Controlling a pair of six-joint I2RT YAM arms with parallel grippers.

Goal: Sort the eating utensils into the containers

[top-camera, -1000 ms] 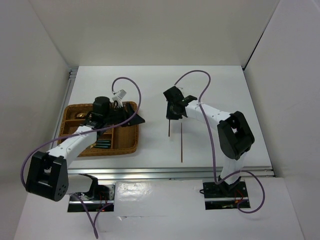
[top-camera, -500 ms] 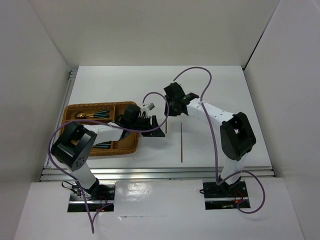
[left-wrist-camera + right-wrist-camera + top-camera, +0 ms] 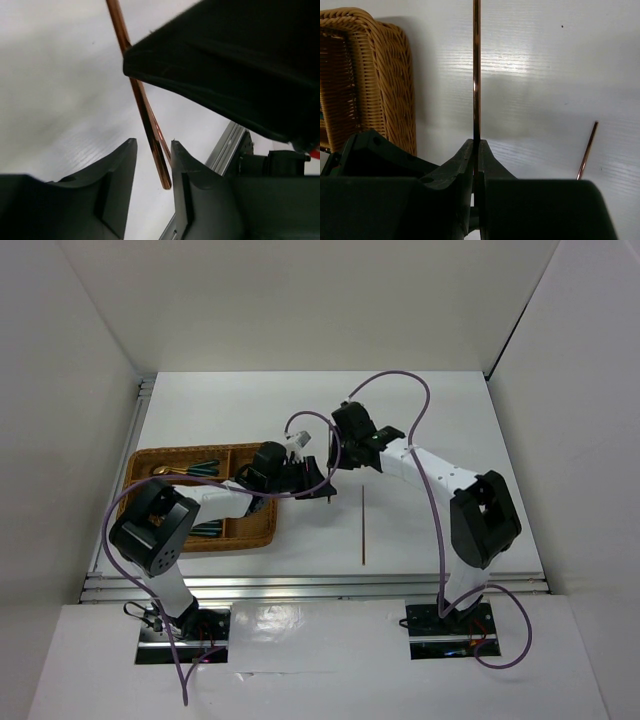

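My right gripper [image 3: 336, 464] is shut on a thin reddish-brown chopstick [image 3: 476, 75], which sticks straight out from its closed fingertips [image 3: 476, 142] above the white table. My left gripper [image 3: 324, 490] meets it just right of the tray. In the left wrist view its fingers [image 3: 117, 170] stand open, and the chopstick's free end [image 3: 150, 125] lies between them, close to the right finger, with a gap on the left. A second chopstick [image 3: 363, 530] lies on the table. The brown wicker tray [image 3: 150, 462] holds teal-handled utensils [image 3: 205, 465] and a gold head [image 3: 165, 471].
The tray's woven wall [image 3: 390, 85] is just left of the held chopstick. The second chopstick also shows in the right wrist view [image 3: 587, 150]. The right arm's black body [image 3: 240, 65] hangs over the left gripper. A metal rail [image 3: 300, 585] runs along the table's near edge.
My left arm has swung from over the tray to the right, and its open fingers now bracket the chopstick's end. My right gripper has shifted slightly left, still holding the chopstick.
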